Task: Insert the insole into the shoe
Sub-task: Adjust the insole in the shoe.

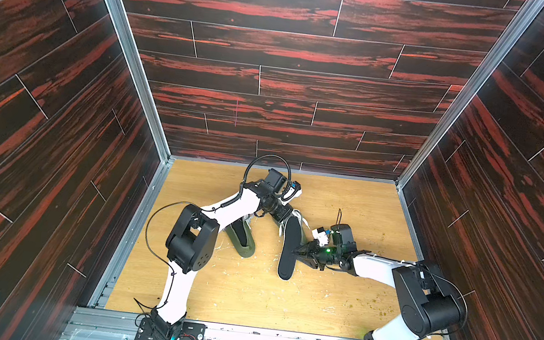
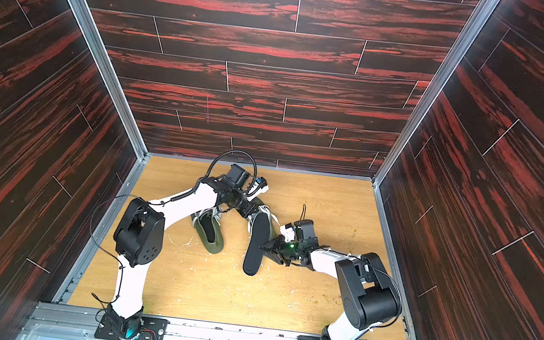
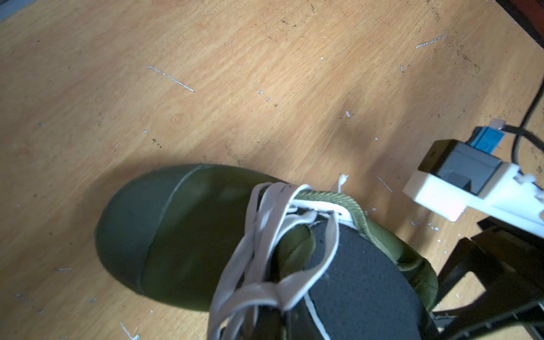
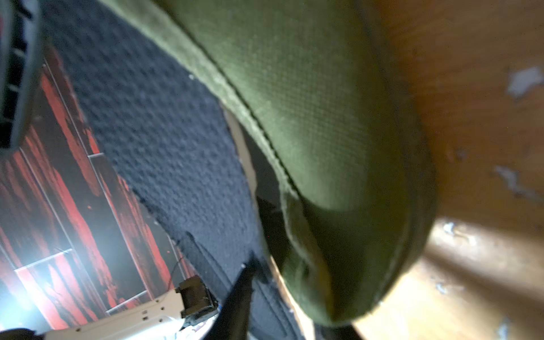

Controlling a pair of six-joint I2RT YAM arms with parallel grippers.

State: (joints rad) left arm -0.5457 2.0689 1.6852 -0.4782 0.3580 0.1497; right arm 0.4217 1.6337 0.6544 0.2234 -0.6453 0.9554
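Plywood, light brown and flecked with white scraps, makes up the tabletop (image 1: 247, 298). Farthest left in both top views, a second olive-green shoe (image 1: 243, 248) (image 2: 211, 239) lies partly hidden under the white forearm of the left arm (image 1: 230, 206). Just right of it, the left gripper (image 1: 285, 216) (image 2: 251, 213) reaches down onto the olive-green canvas shoe (image 3: 182, 235) (image 4: 323, 147), whose rubber toe points toward the back wall. Its fingers are closed tight at the laced opening and appear to pinch the edge of the upper beside the flat white laces (image 3: 265, 223).

The black perforated foam insole (image 1: 290, 240) (image 2: 256, 239) (image 3: 353, 279) (image 4: 153, 117) has its front end tucked inside that shoe under the laces. Its heel end sticks out past the back of the shoe toward the front of the table.

At the insole's right edge sits the right gripper (image 1: 296, 251) (image 2: 263, 247), its fingertips meeting in a point against the foam. One dark finger (image 4: 240, 294) touches the insole in the right wrist view, but whether the jaws actually clamp it cannot be told.
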